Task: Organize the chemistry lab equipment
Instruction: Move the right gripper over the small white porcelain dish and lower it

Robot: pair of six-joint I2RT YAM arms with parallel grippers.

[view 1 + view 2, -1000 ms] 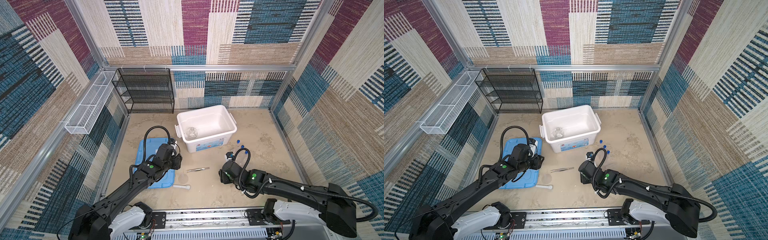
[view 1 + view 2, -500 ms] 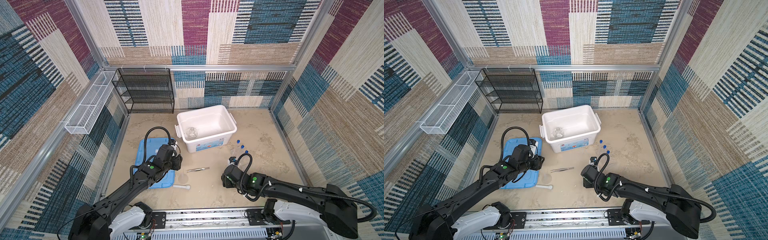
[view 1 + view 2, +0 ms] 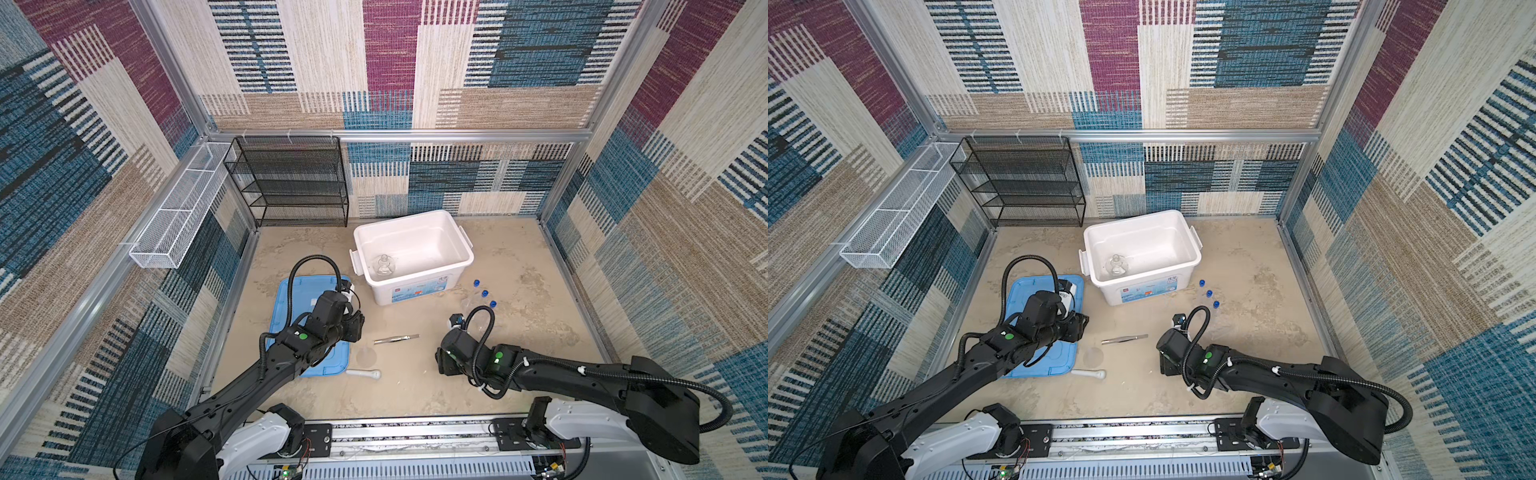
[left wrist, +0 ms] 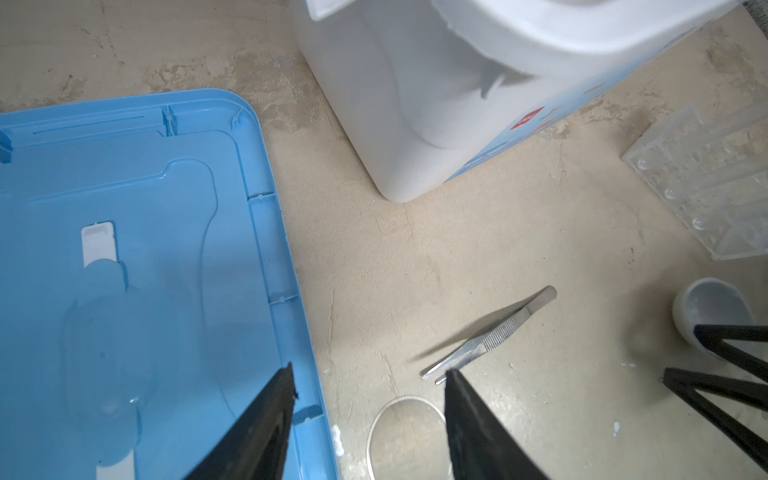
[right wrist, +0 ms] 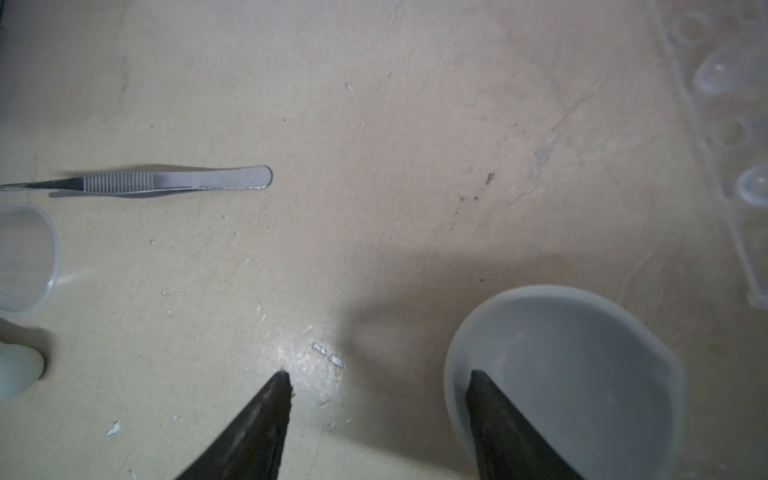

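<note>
Well, in both top views my right arm has slid a little toward the near edge over the last second, away from the blue-capped test tubes [image 3: 483, 293]. My left arm has not budged from over the blue lid [image 3: 291, 299]. One flask [image 3: 384, 266] sits in the white bin [image 3: 465, 249]. The tweezers [image 3: 396, 338], glass dish [image 3: 365, 355] and pestle [image 3: 364, 373] lie on the table [image 3: 415, 395] between the arms. The right gripper [image 3: 442, 365] hides whatever is under it.

From the left wrist, the left gripper [image 4: 370, 370] hangs released and empty, one finger over the lid's edge and the other over the dish and the tweezer tips. Off to the right I see the small white bowl [image 4: 710, 316] with the other arm's black jaws at it.

From the right wrist, the fingers are spread, not clenched. One finger [image 5: 498, 424] dips inside the bowl and the other sits outside over the table, so the rim is straddled but not gripped. I judge that the shift has lined me up on the bowl; closing on its rim and carrying it to the bin should come next.
</note>
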